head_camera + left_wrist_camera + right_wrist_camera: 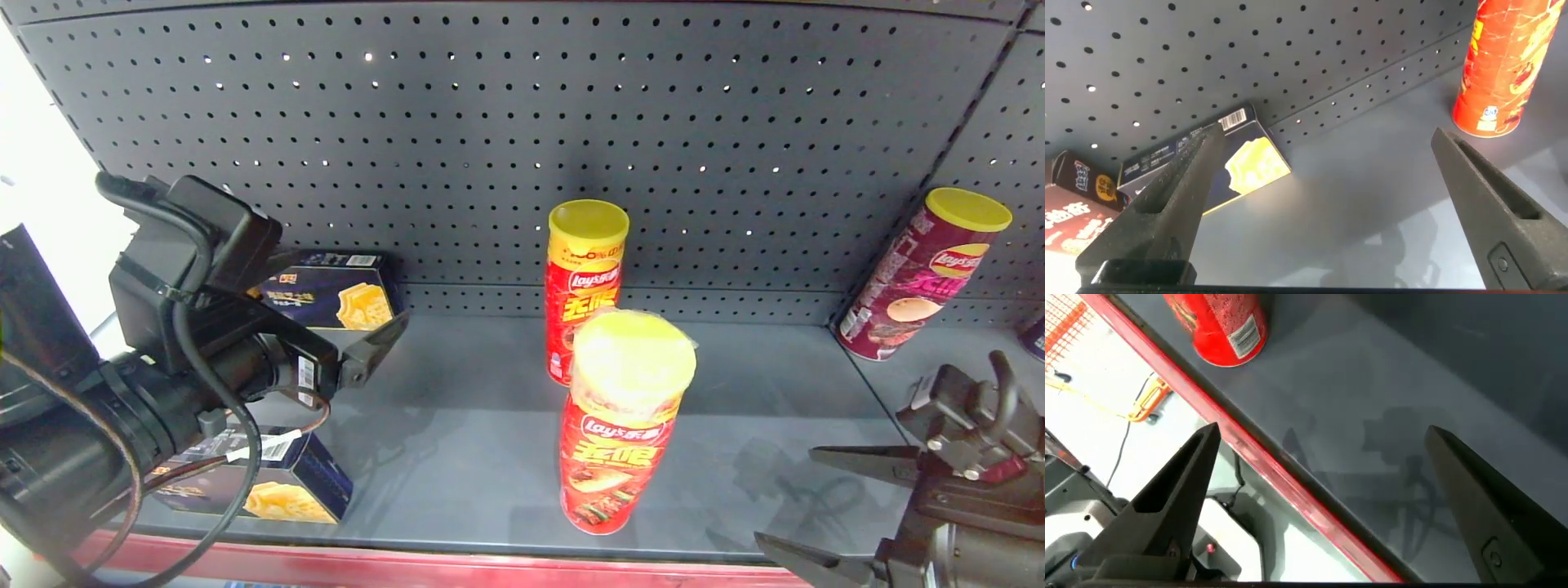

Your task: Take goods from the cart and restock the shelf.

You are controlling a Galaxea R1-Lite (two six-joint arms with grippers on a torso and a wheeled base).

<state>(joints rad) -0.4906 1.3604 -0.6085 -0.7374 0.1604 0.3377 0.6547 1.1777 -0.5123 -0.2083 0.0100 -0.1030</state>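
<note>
Two red chip cans with yellow lids stand upright on the grey shelf point(457, 425), one at the back point(586, 286) and one nearer the front point(624, 425). My left gripper point(371, 347) hangs open and empty over the shelf's left part, between two dark blue boxes, one at the back point(335, 290) and one at the front edge point(269, 482). In the left wrist view the gripper point(1323, 139) faces the back box point(1229, 159), with a red can point(1498, 73) off to one side. My right gripper point(784, 496) is open and empty at the shelf's front right, right of the front can point(1221, 327).
A purple can point(922, 278) with a yellow lid stands upright by the panel seam at the back right. The pegboard back wall point(522, 122) closes the shelf behind. A red lip point(1290, 486) runs along the shelf's front. Another box point(1078, 204) lies beyond the blue one.
</note>
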